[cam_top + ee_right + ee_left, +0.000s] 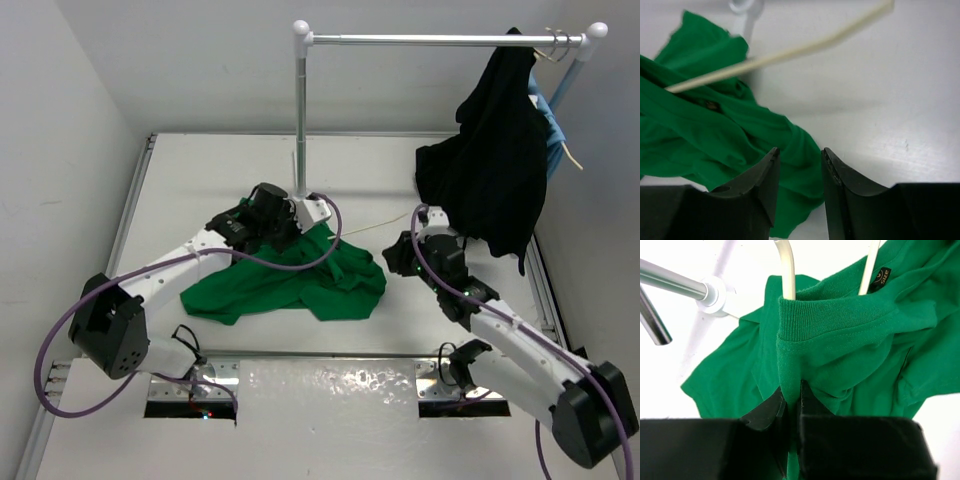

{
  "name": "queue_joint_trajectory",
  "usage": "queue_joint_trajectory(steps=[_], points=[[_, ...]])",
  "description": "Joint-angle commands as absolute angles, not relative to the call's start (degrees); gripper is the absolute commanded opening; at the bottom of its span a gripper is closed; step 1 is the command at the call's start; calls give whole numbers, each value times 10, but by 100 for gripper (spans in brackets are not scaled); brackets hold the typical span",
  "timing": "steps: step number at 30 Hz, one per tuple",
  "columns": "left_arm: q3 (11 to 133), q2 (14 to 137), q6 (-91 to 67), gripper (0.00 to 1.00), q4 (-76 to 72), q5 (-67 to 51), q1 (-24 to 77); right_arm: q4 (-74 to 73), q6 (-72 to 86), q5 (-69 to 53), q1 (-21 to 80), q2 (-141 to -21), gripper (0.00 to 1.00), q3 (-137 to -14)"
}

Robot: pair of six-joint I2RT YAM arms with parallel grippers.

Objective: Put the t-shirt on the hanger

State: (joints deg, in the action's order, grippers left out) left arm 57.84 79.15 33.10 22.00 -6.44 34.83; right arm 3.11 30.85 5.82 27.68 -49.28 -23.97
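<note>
The bright green t-shirt [290,280] lies crumpled on the table in front of the rack pole. My left gripper [288,232] is shut on a fold of cloth just below the ribbed collar [840,315]; the wrist view shows the pinch [791,392]. Two cream arms of the hanger [786,270] run into the neck opening. The hanger's thin rod [790,52] sticks out of the shirt to the right and shows faintly from above [385,223]. Its hook is not visible. My right gripper [397,256] is open and empty [800,152] over the shirt's right edge [740,135].
A clothes rack stands at the back: an upright metal pole [300,120] with its white foot [715,295] by the shirt, and a crossbar [440,40]. A black garment [495,160] and a light-blue garment [553,130] hang at its right end, close to my right arm.
</note>
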Motion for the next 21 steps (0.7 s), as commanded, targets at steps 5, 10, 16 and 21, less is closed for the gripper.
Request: queue_joint_trajectory(steps=[5, 10, 16, 21], points=[[572, 769, 275, 0, 169, -79, 349, 231, 418, 49, 286, -598, 42, -196], [570, 768, 271, 0, 164, -86, 348, 294, 439, 26, 289, -681, 46, -192], [570, 770, 265, 0, 151, -83, 348, 328, 459, 33, 295, -757, 48, -182], [570, 768, 264, 0, 148, -82, 348, 359, 463, 24, 295, -816, 8, -194]])
